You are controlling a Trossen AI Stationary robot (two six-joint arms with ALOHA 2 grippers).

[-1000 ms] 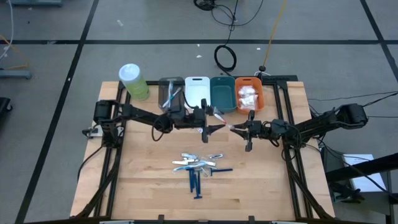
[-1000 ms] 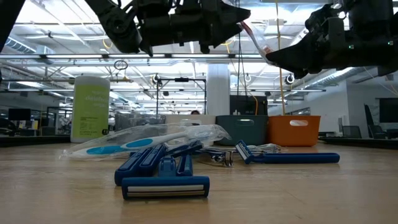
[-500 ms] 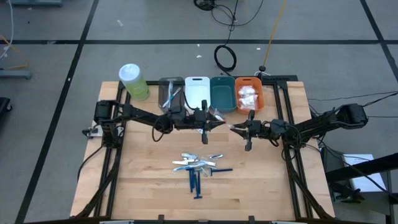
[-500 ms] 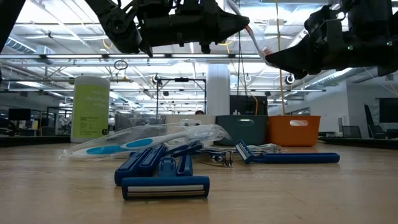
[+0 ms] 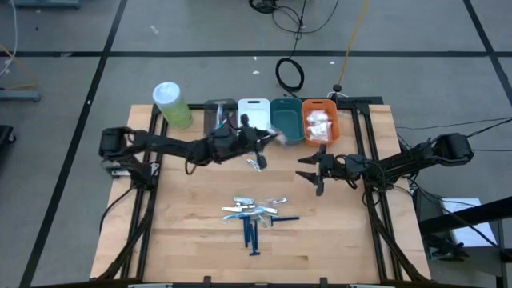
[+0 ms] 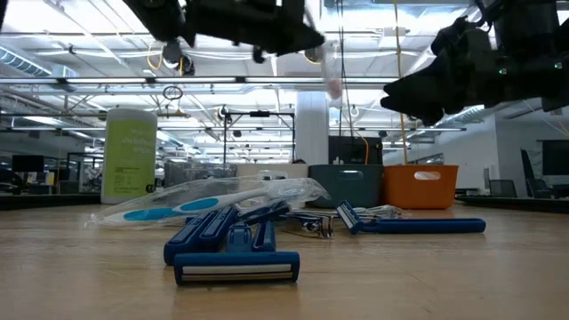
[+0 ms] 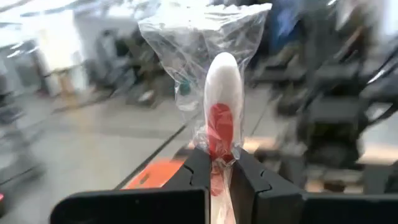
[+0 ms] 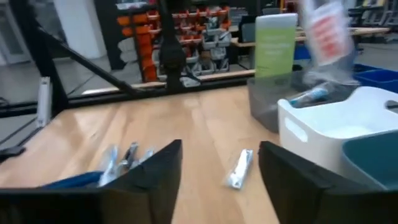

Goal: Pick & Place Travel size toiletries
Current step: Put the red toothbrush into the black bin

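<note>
Overhead, left gripper (image 7: 217, 171) jaws clench one wrapped red-and-white toothbrush (image 7: 222, 112); right gripper (image 8: 219, 168) jaws stand released.

Two slender dark arms, left arm (image 5: 164, 146) and right arm (image 5: 404, 161), jointed in segments, end in blocky matte-black fingers (image 8: 143, 180) with angular edges.

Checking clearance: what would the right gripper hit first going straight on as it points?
Probably nothing close by: the silvery packet lies ahead of the open right gripper, but it would pass well above it.
</note>
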